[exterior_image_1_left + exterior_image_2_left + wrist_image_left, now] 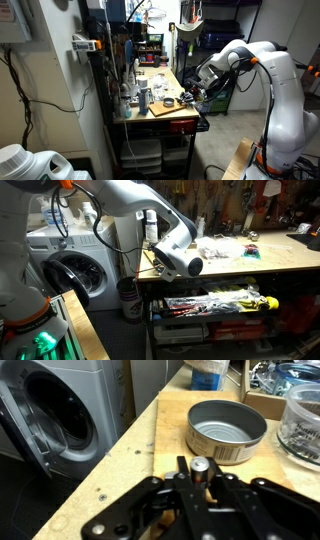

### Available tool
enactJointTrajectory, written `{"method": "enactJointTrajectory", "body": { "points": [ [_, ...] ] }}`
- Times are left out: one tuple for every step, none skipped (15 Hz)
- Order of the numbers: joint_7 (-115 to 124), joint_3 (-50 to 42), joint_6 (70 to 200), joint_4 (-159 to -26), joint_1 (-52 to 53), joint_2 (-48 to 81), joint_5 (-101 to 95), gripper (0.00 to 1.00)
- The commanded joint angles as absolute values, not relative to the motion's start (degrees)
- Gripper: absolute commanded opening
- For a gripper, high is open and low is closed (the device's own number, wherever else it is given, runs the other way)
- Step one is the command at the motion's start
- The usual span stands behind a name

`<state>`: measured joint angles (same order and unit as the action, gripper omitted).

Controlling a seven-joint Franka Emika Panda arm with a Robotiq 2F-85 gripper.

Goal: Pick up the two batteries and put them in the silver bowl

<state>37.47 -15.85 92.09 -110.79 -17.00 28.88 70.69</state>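
**Task item.** The battery (200, 465) is a small cylinder. It stands on end, and the wrist view shows its bright metal cap and dark body. The tool (200, 470) has its fingers around both sides of the battery and is closing on it just below the cap. The battery stands on bare wood, just in front of the silver bowl (228, 428) and apart from it.

**Receptacle.** The silver bowl is a round, shallow metal dish with a straight wall and a dull, brushed interior. It stands upright on a wooden board on the worktop (125, 475).

**Edges.**
- In the wrist view the worktop edge runs diagonally from lower left to upper centre.
- Beyond that edge stands a washing machine (50, 415), with its round door facing the worktop.
- In an exterior view the arm (21, 302) reaches over this same corner of the worktop (235, 270), beside the washing machine (80, 275).

**Open room.**
- A strip of bare wood lies between the silver bowl and the worktop edge.
- A glass jar (303, 422) stands just beside the bowl, on the side away from the edge.
- More clutter stands behind the bowl; it cannot be identified.
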Motion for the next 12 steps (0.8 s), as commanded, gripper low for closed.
{"method": "enactJointTrajectory", "body": {
  "points": [
    [39.4,-15.9,92.4,-110.0,-17.0,29.5,71.4,0.00],
    [39.8,-15.9,92.5,-110.1,-17.0,29.4,71.4,0.04],
    [39.9,-15.9,92.6,-110.0,-17.0,29.6,71.5,0.04],
    [40.0,-15.9,92.6,-110.0,-17.0,29.5,71.6,0.04],
    [40.2,-15.9,92.7,-110.0,-17.0,29.4,71.6,0.04],
    [40.2,-15.9,92.8,-110.0,-16.9,29.0,71.6,0.04],
    [40.0,-16.0,92.8,-110.0,-16.9,28.7,71.4,0.04],
    [39.8,-16.0,92.9,-110.0,-16.8,28.2,71.2,0.04],
    [39.8,-16.1,93.0,-109.9,-16.7,27.8,71.0,0.04],
    [39.6,-16.2,93.4,-109.9,-16.6,27.1,70.7,0.04],
    [39.7,-16.3,93.8,-109.8,-16.3,26.4,70.2,0.04],
    [39.4,-16.5,94.4,-109.7,-16.0,25.6,69.4,0.04]
  ]
}}
